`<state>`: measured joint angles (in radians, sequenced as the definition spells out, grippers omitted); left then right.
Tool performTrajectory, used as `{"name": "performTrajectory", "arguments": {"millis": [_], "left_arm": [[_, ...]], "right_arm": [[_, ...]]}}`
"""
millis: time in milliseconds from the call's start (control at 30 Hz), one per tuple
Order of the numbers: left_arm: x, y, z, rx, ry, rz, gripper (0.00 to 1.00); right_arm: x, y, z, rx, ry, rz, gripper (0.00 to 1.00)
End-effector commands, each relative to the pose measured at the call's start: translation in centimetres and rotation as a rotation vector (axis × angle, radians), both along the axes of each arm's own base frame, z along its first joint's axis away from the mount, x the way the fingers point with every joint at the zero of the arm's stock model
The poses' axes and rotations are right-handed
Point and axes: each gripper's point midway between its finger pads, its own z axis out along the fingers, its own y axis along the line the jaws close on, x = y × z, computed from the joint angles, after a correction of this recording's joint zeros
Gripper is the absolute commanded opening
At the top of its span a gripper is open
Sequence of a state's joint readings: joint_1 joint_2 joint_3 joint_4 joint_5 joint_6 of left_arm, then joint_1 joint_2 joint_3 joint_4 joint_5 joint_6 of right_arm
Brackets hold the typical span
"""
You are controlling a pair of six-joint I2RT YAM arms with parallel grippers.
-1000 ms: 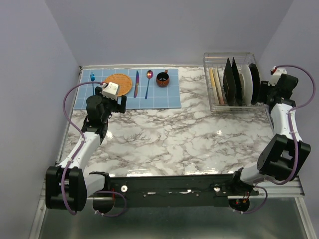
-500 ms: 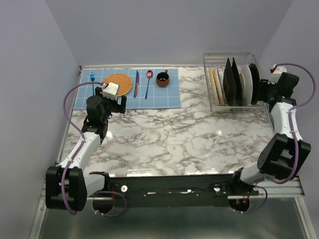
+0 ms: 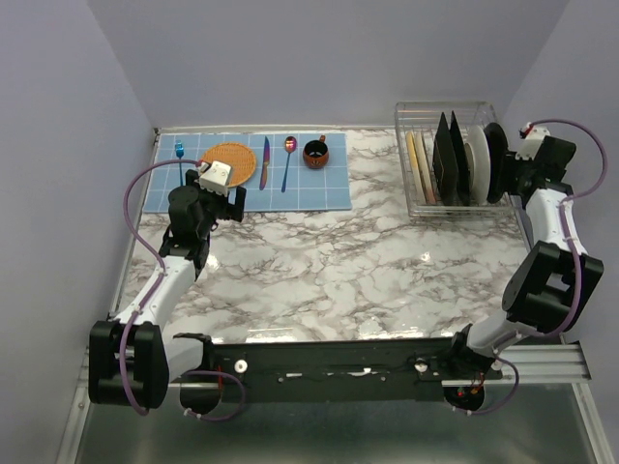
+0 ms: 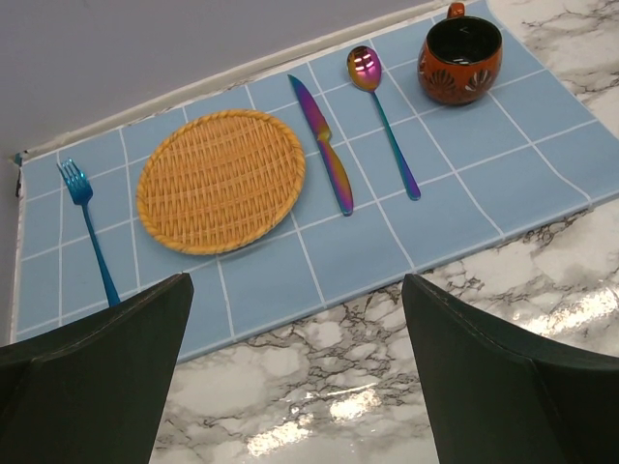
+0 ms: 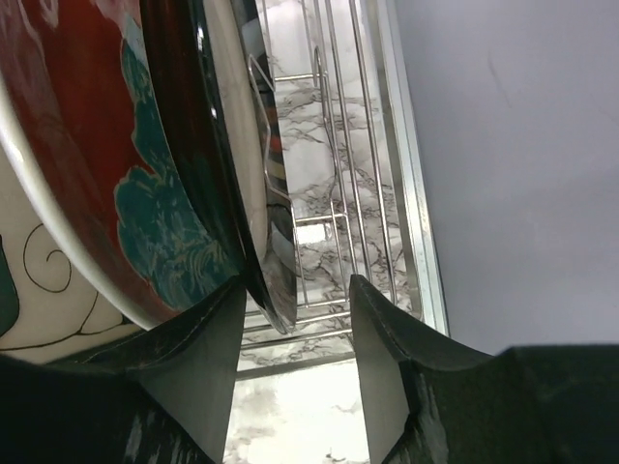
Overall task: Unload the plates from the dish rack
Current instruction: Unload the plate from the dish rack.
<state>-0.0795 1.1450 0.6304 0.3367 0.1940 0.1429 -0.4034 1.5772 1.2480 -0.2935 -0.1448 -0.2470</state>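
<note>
The black-rimmed plate [image 5: 189, 116] in the dish rack [image 5: 398, 145] is straddled by the parted right fingers [image 5: 387, 367]; the left fingers [image 4: 97, 367] are spread wide

a: where's the dish rack [image 3: 447, 159]?
b: far right corner of the table [image 3: 368, 261], up against the back edge. the plates [image 3: 450, 155] stand on edge in it, side by side, in a row running left to right.
a: and the right gripper [image 5: 295, 290]?
b: at the rack's right end, one finger on either side of the rim of the last plate [image 5: 208, 145]. the next plate [image 5: 87, 135] stands just left of that one.
a: what's on the left side?
b: a mat [image 3: 329, 193] lies at the far left. on it, left to right: fork [image 3: 180, 155], woven disc [image 3: 230, 160], knife [image 3: 264, 162], spoon [image 3: 288, 159], cup [image 3: 315, 153]. the left gripper [image 4: 295, 290] hangs over the mat's near edge, in front of the disc.
</note>
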Motion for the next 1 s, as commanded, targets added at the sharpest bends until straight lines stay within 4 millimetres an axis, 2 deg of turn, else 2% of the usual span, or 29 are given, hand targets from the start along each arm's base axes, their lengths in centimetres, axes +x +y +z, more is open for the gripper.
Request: {"name": "performTrajectory", "arguments": {"millis": [0,467,600,967], "left_arm": [[0.2,0.5,-0.2,0.01,-0.015,0.019,0.99],[0.4,0.6,-0.4,0.013,-0.014,0.026,0.99],[0.4,0.6,-0.5,0.014,-0.012,0.027,0.99],[0.4,0.6,-0.3,0.011,-0.015,0.025,0.99]], "right_arm": [[1.0,-0.3,0.2,0.012,-0.002,0.013,0.52],[1.9,2.0,-1.4,0.124,0.026,0.112,0.37],[2.4,1.7,-1.6,0.121,0.033,0.113,0.25],[2.3,1.5,-0.9,0.096,0.032,0.118,0.01]]}}
